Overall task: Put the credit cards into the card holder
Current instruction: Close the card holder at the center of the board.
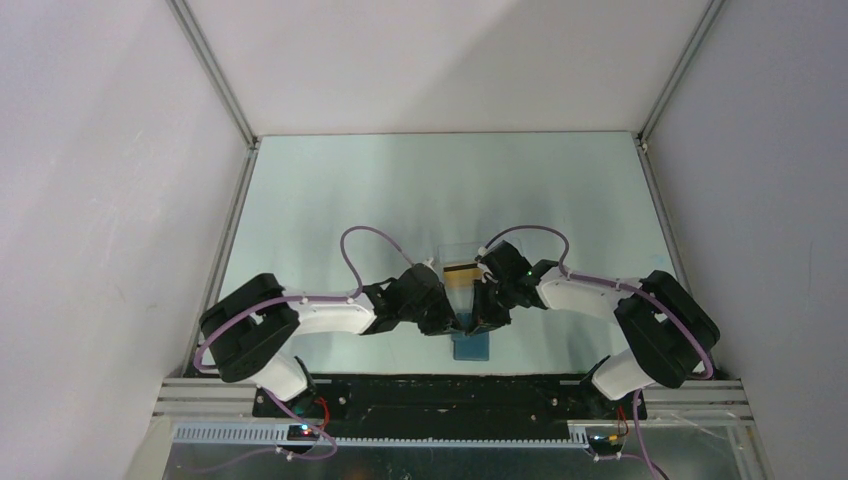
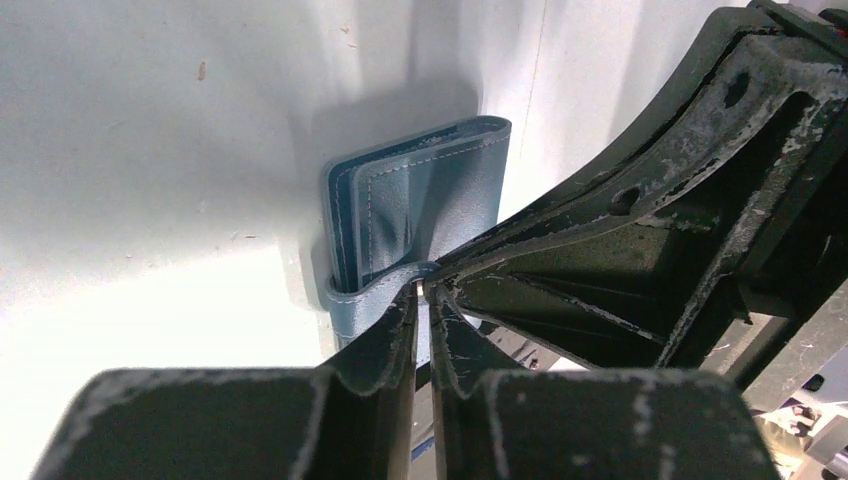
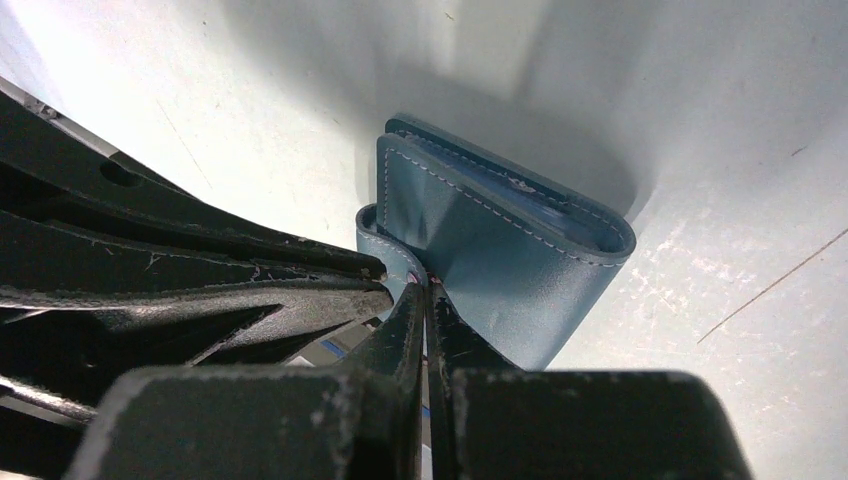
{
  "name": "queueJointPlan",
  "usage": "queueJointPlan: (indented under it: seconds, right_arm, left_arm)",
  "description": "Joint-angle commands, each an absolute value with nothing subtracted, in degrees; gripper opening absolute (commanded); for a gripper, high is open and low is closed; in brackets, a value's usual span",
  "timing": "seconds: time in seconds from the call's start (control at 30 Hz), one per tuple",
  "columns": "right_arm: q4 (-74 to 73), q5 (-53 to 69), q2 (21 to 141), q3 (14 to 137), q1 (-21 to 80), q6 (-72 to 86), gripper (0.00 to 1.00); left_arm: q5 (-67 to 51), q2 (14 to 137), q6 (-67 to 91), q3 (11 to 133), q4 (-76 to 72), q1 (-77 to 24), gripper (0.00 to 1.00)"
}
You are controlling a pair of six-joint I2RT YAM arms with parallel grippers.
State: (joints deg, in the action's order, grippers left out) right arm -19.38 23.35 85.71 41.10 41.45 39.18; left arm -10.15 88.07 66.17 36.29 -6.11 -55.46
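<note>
The blue card holder (image 1: 470, 348) lies near the table's front edge, between both grippers. In the left wrist view it (image 2: 420, 200) is folded, with its small tab curled toward my fingers. My left gripper (image 2: 425, 292) is shut on that tab edge; in the top view it (image 1: 455, 322) meets my right gripper (image 1: 483, 318) over the holder. My right gripper (image 3: 428, 285) is shut on the edge of the holder's flap (image 3: 500, 240). An orange-gold credit card (image 1: 460, 272) with a black stripe lies just behind the grippers. Any other cards are hidden.
The card rests in a clear plastic box (image 1: 458, 250) at mid table. Each wrist view shows the other arm's black fingers close by, at the right of the left wrist view (image 2: 620, 220) and the left of the right wrist view (image 3: 200, 260). Walls enclose the table.
</note>
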Motion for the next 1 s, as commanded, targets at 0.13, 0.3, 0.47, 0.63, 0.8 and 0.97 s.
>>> queueJointPlan:
  seconds: [0.13, 0.3, 0.47, 0.63, 0.8, 0.97]
  right_arm:
    - [-21.40, 19.66, 87.36, 40.68, 41.35, 37.03, 0.00]
    - [-22.07, 17.77, 87.75, 40.45, 41.54, 36.32, 0.00]
    - [-23.00, 16.54, 86.72, 40.38, 42.20, 35.99, 0.04]
    - [-24.12, 15.41, 85.24, 40.42, 42.40, 35.76, 0.18]
    - [-24.28, 15.99, 84.71, 40.43, 42.44, 35.92, 0.21]
    - [-25.35, 16.12, 83.37, 40.43, 42.22, 36.27, 0.18]
  left_arm:
    - [-10.85, 88.40, 64.83, 37.47, -8.09, -56.08, 0.12]
    - [-9.71, 89.52, 63.51, 38.64, -5.86, -56.48, 0.13]
    - [-7.60, 90.79, 63.06, 41.23, -0.98, -56.69, 0.12]
    - [-5.78, 91.83, 61.95, 43.24, 4.66, -56.76, 0.06]
    - [-5.77, 92.46, 61.67, 43.52, 5.13, -57.08, 0.03]
    - [-5.80, 93.06, 61.51, 44.29, 5.35, -57.39, 0.03]
